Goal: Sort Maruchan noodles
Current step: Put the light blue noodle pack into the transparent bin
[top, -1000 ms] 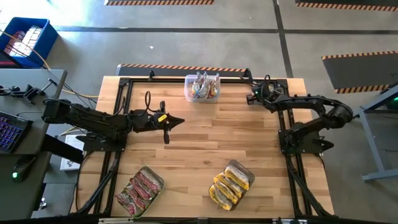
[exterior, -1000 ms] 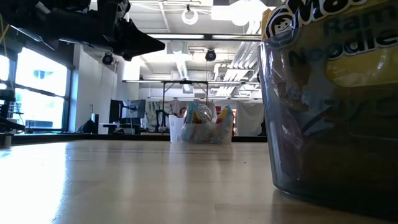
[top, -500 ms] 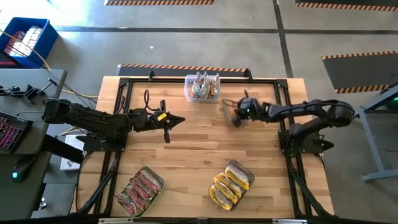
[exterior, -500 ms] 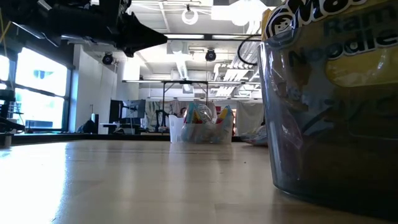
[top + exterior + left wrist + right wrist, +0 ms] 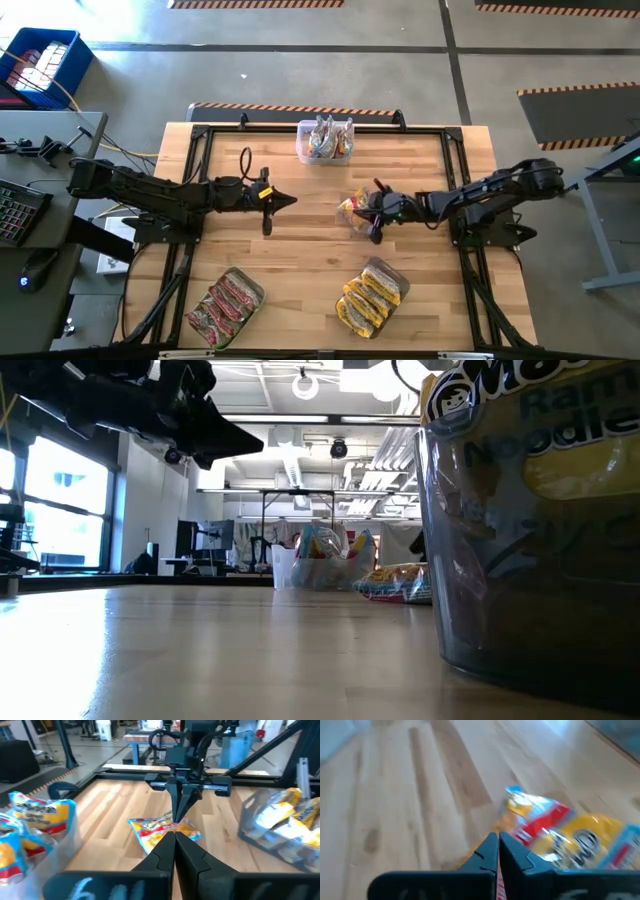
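A yellow-and-red Maruchan noodles packet point(image 5: 351, 212) is at the table's middle, right of centre, with my right gripper point(image 5: 370, 213) shut on it. It shows low over the wood in the low view point(image 5: 398, 582) and the left wrist view point(image 5: 161, 827). My left gripper point(image 5: 290, 200) hangs shut and bare above the table's left half, pointing at the packet. Three clear tubs hold more packets: yellow, blue and red with silvery ends at the far middle point(image 5: 325, 140), pink-red at the near left point(image 5: 226, 304), yellow at the near right point(image 5: 372, 296). My right gripper pinches the packet by its edge point(image 5: 506, 851) between its two shut fingers, slanting down from the table's right side. The packet spreads out beyond the fingertips point(image 5: 177, 818) toward the table's left. Its lower side is at the table top; whether it rests there I cannot tell.
A black frame point(image 5: 205, 130) runs round the table's edges. Bare wood lies between the two grippers and the near tubs. The yellow tub point(image 5: 530, 520) stands right in front of the low camera and blocks that view's right side.
My right gripper has swung from the table's far right corner toward the middle and the near edge, turning and tipping downward as it went, and stayed shut. The yellow packet has come with it and now hangs low over the wood.
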